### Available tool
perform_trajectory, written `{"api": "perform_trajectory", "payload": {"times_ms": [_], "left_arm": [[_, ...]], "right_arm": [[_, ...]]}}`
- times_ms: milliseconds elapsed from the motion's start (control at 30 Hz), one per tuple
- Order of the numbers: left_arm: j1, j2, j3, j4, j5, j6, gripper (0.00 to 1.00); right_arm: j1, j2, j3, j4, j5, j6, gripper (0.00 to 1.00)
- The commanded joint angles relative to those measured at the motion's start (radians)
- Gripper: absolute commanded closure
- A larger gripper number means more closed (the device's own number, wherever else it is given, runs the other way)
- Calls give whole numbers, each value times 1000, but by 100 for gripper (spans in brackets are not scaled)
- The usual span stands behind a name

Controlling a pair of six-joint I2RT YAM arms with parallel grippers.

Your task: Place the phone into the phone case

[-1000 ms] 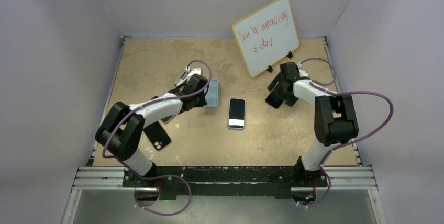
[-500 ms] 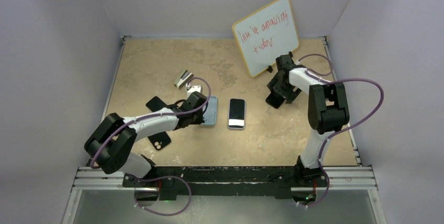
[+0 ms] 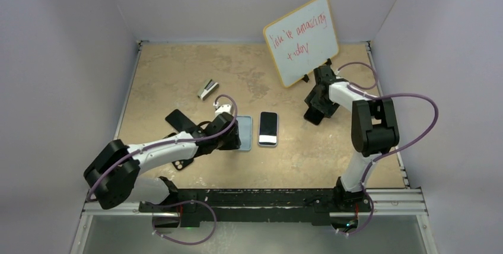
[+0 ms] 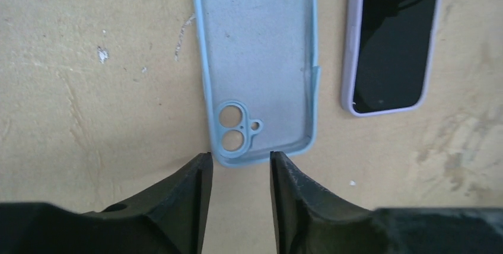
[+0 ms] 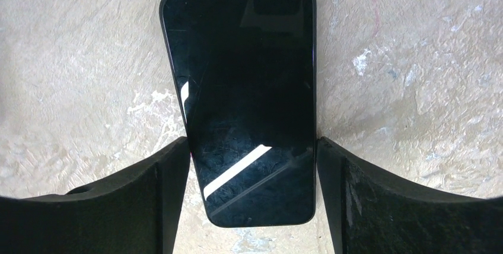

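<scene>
Left wrist view, item one: my left gripper (image 4: 236, 162), jaws parted, empty. Blue phone case (image 4: 255, 58) lies flat just ahead of them, lavender-edged phone (image 4: 394, 40) ahead-right. Item two: right gripper (image 5: 252, 144), jaws spread wide, black phone (image 5: 243, 88) flat between them.

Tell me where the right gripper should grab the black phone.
Pinch the black phone across its two long edges near the gripper's end, coming straight down: it lies flat, screen up, and the right gripper straddles that width, open.
</scene>
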Motion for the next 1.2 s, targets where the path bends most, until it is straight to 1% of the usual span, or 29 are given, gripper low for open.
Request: {"api": "perform_trajectory", "payload": {"times_ms": [0,67,133,167,233,300,367,400,567,700,833,967,1067,1167], "left_arm": [[0,-94,-8,35,72,-18,52],[7,-110,17,-17,21,11,43],[45,-117,33,-56,-5,46,40],[83,-121,34,-57,19,66,40],[175,-130,24,-27,117,104,40],[282,-132,31,11,187,154,40],[308,-109,57,20,218,178,40],[319,-91,65,27,256,186,39],[346,8,66,70,358,208,41],[353,31,48,114,435,178,41],[354,57,13,185,534,149,42],[354,112,-4,213,561,140,46],[352,137,-13,263,602,137,49],[352,169,-16,271,602,130,51]], "right_arm": [[-3,50,-124,90,-103,-59,26],[-3,22,-167,129,-141,-94,31],[2,-5,-218,162,-177,-128,33],[4,-20,-235,173,-199,-147,33],[16,-39,-261,180,-230,-192,35],[48,-78,-290,158,-204,-235,39],[69,-110,-308,144,-183,-246,40],[80,-128,-316,138,-176,-250,40],[161,-217,-379,140,-151,-253,40],[196,-267,-429,139,-149,-246,40],[225,-351,-482,157,-157,-227,40],[262,-432,-494,144,-160,-194,41],[290,-486,-479,123,-160,-163,42],[324,-520,-457,114,-160,-135,44]]}}
